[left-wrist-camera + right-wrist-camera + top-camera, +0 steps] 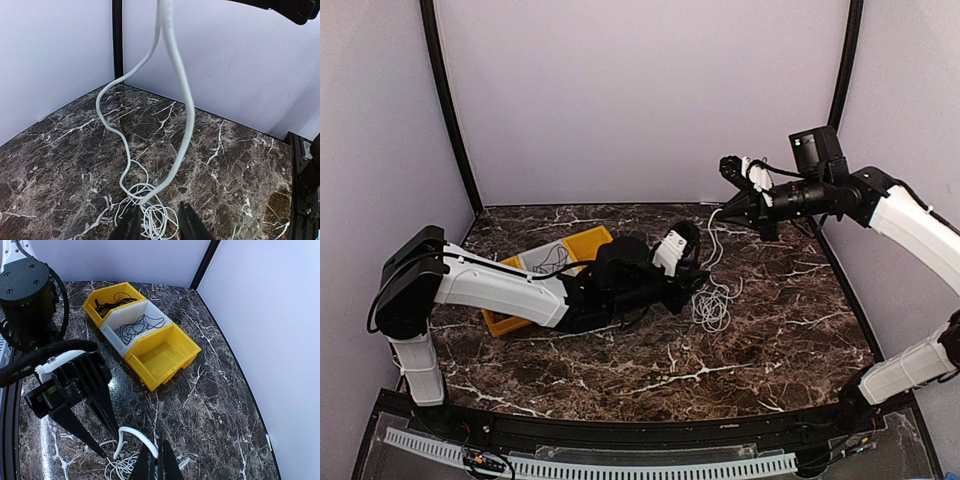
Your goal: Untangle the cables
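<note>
From above, the right fingers [730,208] hang raised just right of the centre. A white cable [712,250] drops from them to its coil on the marble surface [770,340], and the left fingers [688,283] hover beside that coil.

The left wrist view shows those fingers parted, grasping nothing, with the coil beyond their tips.

In the right wrist view the right fingers are clenched on the white cable. Dark cables lie in the yellow bin [89,307] and white bin [112,330] at the left.

The step looks like drawing this cable free. Next, the left fingers should close on the hanging cable.

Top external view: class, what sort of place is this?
Probably a robot test cell: plain walls enclose a marble-patterned table, with two robot arms at its near edge and sorting bins on it.
</note>
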Controlling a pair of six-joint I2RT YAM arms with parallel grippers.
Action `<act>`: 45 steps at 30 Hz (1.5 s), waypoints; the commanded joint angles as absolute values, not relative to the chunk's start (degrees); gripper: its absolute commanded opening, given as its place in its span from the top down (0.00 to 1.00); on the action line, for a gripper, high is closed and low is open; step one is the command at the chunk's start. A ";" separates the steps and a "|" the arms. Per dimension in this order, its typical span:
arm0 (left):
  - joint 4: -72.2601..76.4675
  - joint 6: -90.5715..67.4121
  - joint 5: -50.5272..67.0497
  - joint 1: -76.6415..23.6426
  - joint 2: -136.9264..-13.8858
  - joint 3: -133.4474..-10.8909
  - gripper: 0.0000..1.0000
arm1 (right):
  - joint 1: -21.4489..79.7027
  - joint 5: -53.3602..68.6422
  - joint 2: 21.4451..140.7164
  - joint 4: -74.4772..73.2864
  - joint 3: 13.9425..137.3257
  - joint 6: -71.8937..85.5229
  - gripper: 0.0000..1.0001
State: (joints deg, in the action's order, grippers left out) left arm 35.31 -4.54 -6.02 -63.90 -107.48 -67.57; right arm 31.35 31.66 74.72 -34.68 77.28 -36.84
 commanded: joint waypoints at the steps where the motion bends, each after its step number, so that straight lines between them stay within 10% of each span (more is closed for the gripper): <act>1: 31.28 -3.21 -7.63 -63.80 -104.81 -69.50 0.76 | 31.90 31.60 74.12 -32.92 76.51 -37.33 1.00; 8: 20.93 -4.40 -3.79 -63.81 -99.45 -68.20 0.77 | 31.86 31.82 75.09 -32.98 77.29 -37.35 1.00; 15: 20.69 -4.32 -14.02 -63.73 -96.29 -65.38 0.41 | 31.95 32.90 75.79 -32.78 77.52 -37.27 1.00; 20: 21.64 -1.54 -9.21 -63.14 -100.99 -69.84 0.38 | 32.08 33.14 76.71 -33.50 78.33 -37.18 1.00; 32: 24.95 -0.55 -2.52 -61.35 -103.77 -71.19 0.93 | 32.10 32.95 76.52 -32.26 76.18 -36.39 1.00; 38: 28.83 -3.60 -1.49 -60.11 -101.29 -67.16 1.00 | 32.17 32.08 77.95 -31.62 75.84 -35.87 0.94; 45: 30.34 -10.50 -1.50 -57.80 -99.38 -65.05 1.00 | 32.17 31.99 74.88 -30.46 68.65 -40.53 0.50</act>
